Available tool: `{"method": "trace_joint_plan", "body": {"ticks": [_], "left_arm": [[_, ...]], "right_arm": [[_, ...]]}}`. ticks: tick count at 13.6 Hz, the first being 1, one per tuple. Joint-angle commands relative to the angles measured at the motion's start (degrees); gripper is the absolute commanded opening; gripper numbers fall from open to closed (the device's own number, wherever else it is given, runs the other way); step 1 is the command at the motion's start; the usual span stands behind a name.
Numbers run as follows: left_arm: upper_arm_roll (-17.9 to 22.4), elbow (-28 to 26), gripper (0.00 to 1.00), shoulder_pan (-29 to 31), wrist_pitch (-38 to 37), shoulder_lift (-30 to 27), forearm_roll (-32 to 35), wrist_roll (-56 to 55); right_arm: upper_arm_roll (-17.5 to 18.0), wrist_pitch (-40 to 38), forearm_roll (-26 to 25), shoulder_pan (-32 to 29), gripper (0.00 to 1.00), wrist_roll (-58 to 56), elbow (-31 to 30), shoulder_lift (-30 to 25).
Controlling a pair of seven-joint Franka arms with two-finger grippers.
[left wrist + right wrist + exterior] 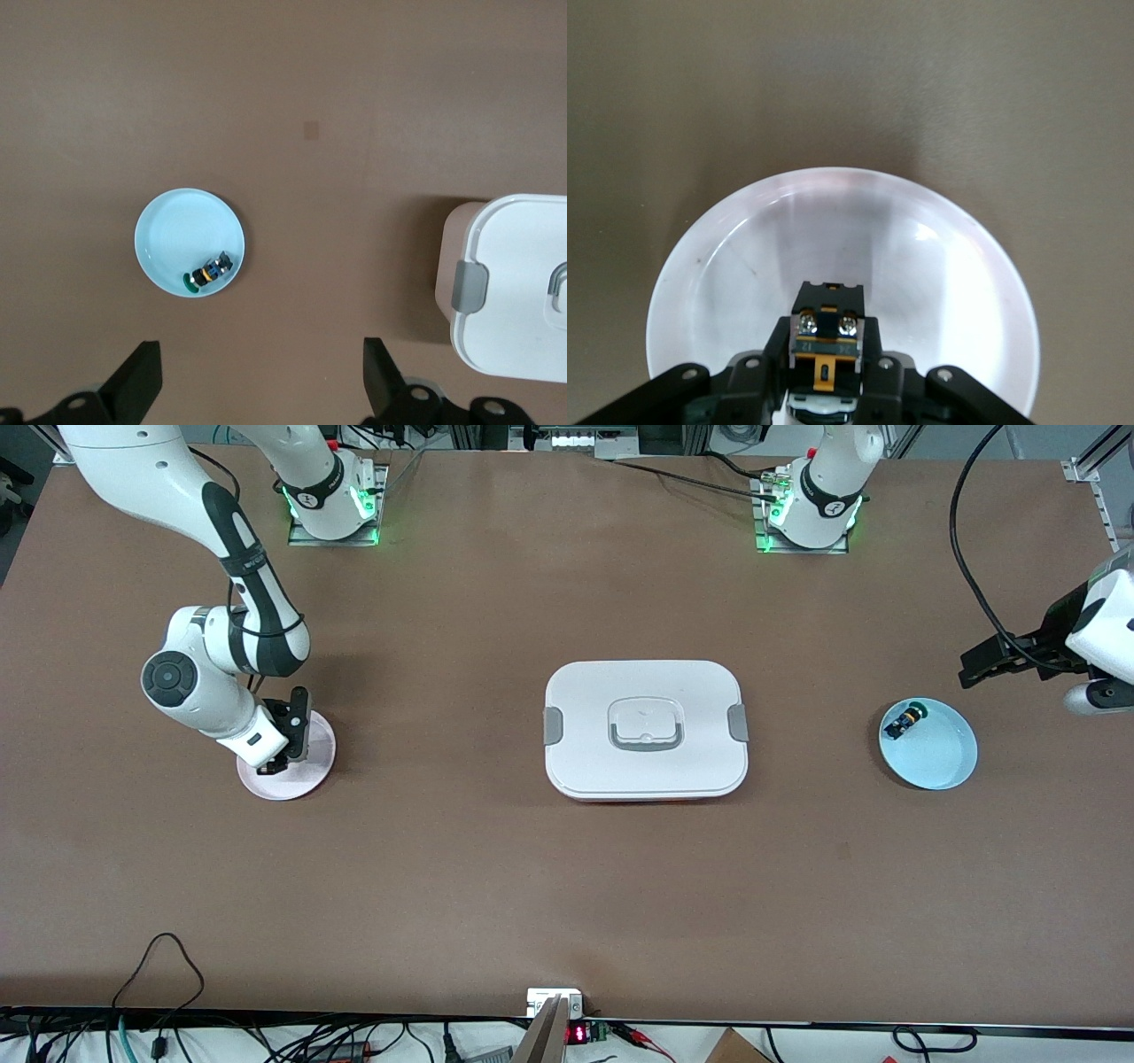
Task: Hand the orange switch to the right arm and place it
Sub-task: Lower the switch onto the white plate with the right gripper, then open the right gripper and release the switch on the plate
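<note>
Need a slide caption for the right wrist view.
Right gripper shut on the orange switch, poised over the pink plate.

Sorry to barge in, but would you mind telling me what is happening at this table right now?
The right gripper holds the orange switch, fingers shut on it, low over the pink plate at the right arm's end of the table. The left gripper waits open, up in the air near the blue plate, where a small green-capped part lies. A closed white container sits on the table between the two plates.
</note>
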Motion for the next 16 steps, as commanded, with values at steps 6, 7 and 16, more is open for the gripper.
{"method": "trace_joint_plan", "body": {"ticks": [6,7,16], "left_arm": [[0.0,-2.6,1.0,2.3,2.7,-0.4,0.7,-2.2],[0.0,-3.1,1.0,2.3,2.7,-0.4,0.6,-3.3],[0.0,-3.2,1.0,2.3,2.2,-0.3,0.5,-4.2]], "right_arm": [[0.9,0.7,0.1,-1.8,1.0,2.4,-1.5,-2.0],[1.1,-1.8,0.1,-1.7,1.0,5.7,-0.2,-3.3],[1.2,-37.6,8.8,-2.7,1.0,31.8,24.5,-6.8]]}}
